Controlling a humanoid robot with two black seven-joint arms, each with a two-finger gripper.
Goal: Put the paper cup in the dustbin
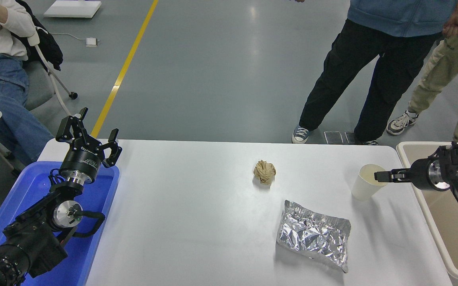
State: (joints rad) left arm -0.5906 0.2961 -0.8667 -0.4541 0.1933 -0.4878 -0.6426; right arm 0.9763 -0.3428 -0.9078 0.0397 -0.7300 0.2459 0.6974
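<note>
Parked at the lower left, the left gripper point(90, 133) hangs over the far end of the blue plastic tray point(94, 238), its black fingers point(66, 129) spread wide with nothing between them. That tray sits at the table's left edge; the arm covers much of its inside, and the bare blue floor that shows carries no object I can make out.

Moving right across the white table point(181, 222), a crumpled brown paper ball point(264, 171) lies near the middle, well apart from everything else. Nearer the camera and a little further right lies a crinkled silver foil bag point(313, 234), flat on the tabletop.

Further right stands the paper cup point(366, 183), upright on the table near its right edge, mouth open and tilted slightly toward the camera. The right gripper point(381, 176) reaches in from the right edge and meets the cup at its rim; from this angle I cannot tell how far its fingers are parted or whether they grip the cup wall.

Beside the table's right edge is the dustbin point(406, 153), beige with a thick rim. The part of its inside that shows is bare.
</note>
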